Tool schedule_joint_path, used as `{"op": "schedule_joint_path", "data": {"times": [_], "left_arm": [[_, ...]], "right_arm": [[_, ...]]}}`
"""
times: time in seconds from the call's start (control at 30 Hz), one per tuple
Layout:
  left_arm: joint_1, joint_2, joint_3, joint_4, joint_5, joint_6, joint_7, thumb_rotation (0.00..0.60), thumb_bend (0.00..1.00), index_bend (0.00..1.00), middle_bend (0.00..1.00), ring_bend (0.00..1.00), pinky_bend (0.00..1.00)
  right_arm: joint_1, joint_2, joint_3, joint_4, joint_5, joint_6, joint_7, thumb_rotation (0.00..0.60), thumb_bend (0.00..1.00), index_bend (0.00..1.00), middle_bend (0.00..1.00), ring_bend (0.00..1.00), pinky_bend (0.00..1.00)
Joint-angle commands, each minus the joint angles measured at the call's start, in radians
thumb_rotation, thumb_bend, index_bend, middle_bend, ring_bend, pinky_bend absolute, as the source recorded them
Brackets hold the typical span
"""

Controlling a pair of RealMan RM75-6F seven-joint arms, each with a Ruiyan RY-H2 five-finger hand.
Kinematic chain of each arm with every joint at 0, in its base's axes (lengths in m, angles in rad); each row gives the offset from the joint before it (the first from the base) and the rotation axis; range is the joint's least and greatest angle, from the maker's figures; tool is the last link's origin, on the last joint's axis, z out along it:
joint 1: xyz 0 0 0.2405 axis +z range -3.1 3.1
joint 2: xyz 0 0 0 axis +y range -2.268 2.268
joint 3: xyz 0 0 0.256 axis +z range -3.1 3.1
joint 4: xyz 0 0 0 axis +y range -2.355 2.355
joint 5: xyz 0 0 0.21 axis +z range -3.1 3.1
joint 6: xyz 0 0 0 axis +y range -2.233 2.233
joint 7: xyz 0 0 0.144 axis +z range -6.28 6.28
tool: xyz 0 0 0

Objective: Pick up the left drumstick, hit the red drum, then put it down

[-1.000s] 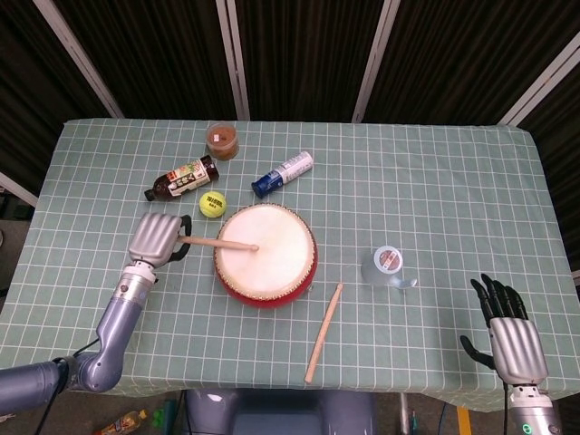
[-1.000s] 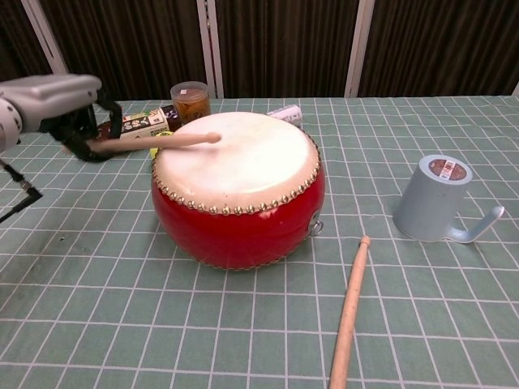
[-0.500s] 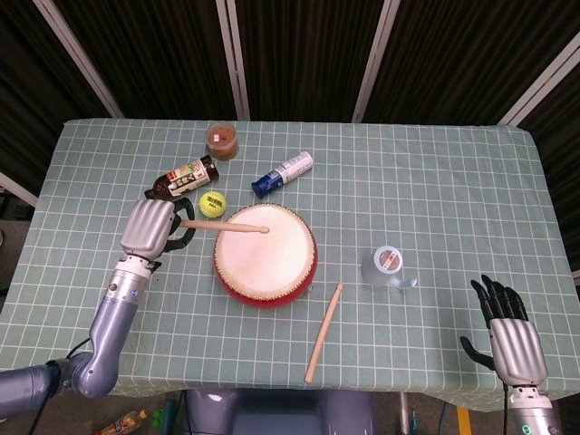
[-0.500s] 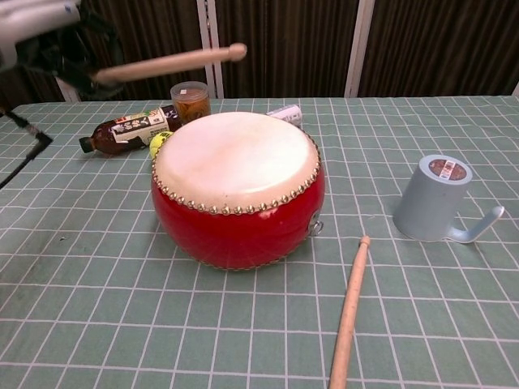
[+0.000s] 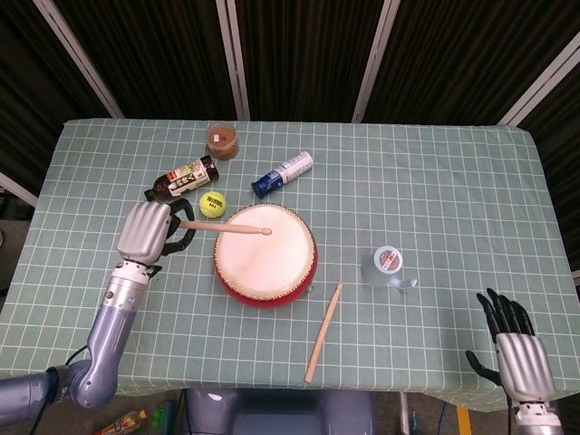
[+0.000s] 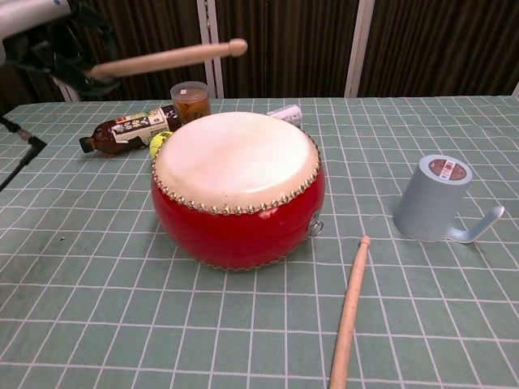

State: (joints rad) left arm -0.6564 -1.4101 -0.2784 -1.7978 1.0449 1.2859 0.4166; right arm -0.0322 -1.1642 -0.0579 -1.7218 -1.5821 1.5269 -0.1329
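Note:
The red drum [image 5: 265, 255] [image 6: 240, 188] with its pale skin sits near the table's middle. My left hand [image 5: 148, 230] [image 6: 50, 40] grips the left drumstick [image 5: 227, 227] [image 6: 166, 59] by its handle, left of the drum. The stick is raised well above the drumhead, its tip over the drum's far side, not touching it. A second drumstick [image 5: 323, 333] [image 6: 349, 312] lies on the cloth to the drum's right front. My right hand [image 5: 520, 352] hangs open at the table's front right corner, fingers spread, holding nothing.
Behind the drum lie a brown bottle [image 5: 182, 178], a yellow tennis ball [image 5: 213, 203], a blue-and-white bottle [image 5: 282, 173] and a small brown jar [image 5: 222, 140]. A pale blue cup [image 5: 387, 267] [image 6: 438, 209] stands upside down to the right of the drum.
The left hand lifted the drumstick off the drumhead, where its tip rested a second ago, and holds it high now. The right hand slid slightly toward the table's front edge.

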Motion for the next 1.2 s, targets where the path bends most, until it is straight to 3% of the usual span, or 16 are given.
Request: {"op": "schedule_joint_path", "data": {"times": [0.03,0.2,0.33,0.47,0.63,0.8,0.9,1.0,1.2], "left_arm": [[0.010,-0.053,0.097,0.138,-0.113,-0.086,0.095,0.600,0.49,0.70,1.00,1.00,0.98],[0.001,-0.047,0.168,0.182,-0.245,-0.169,0.226,0.600,0.49,0.70,1.00,1.00,0.98],[-0.004,-0.020,0.151,0.146,-0.273,-0.164,0.238,0.600,0.49,0.70,1.00,1.00,0.98],[0.010,0.024,0.093,0.068,-0.176,-0.106,0.140,0.600,0.49,0.70,1.00,1.00,0.98],[0.065,0.108,0.009,-0.090,0.061,0.036,-0.077,0.600,0.49,0.70,1.00,1.00,0.98],[0.099,0.160,0.017,-0.141,0.146,0.069,-0.138,0.600,0.49,0.70,1.00,1.00,0.98],[0.120,0.180,0.037,-0.146,0.190,0.084,-0.150,0.600,0.49,0.69,1.00,1.00,0.97],[0.176,0.201,0.126,-0.092,0.268,0.102,-0.152,0.600,0.46,0.69,1.00,1.00,0.95],[0.213,0.205,0.200,-0.003,0.285,0.050,-0.197,0.600,0.41,0.69,0.99,0.89,0.84]], "right_arm": [[0.006,-0.002,0.010,0.026,-0.003,-0.004,0.026,0.600,0.29,0.00,0.00,0.00,0.07],[0.004,-0.002,0.011,0.023,0.000,-0.004,0.023,0.600,0.29,0.00,0.00,0.00,0.07],[0.003,-0.003,0.011,0.022,-0.002,-0.003,0.022,0.600,0.29,0.00,0.00,0.00,0.07],[0.003,-0.004,0.014,0.020,-0.002,-0.003,0.019,0.600,0.29,0.00,0.00,0.00,0.07],[0.003,-0.005,0.017,0.019,0.000,-0.004,0.018,0.600,0.29,0.00,0.00,0.00,0.07],[0.004,-0.006,0.019,0.018,0.001,-0.006,0.014,0.600,0.29,0.00,0.00,0.00,0.07],[0.004,-0.006,0.020,0.017,0.002,-0.007,0.012,0.600,0.29,0.00,0.00,0.00,0.07],[0.006,-0.008,0.023,0.018,0.004,-0.010,0.009,0.600,0.29,0.00,0.00,0.00,0.07],[0.007,-0.011,0.025,0.015,0.007,-0.015,-0.001,0.600,0.29,0.00,0.00,0.00,0.07]]}}
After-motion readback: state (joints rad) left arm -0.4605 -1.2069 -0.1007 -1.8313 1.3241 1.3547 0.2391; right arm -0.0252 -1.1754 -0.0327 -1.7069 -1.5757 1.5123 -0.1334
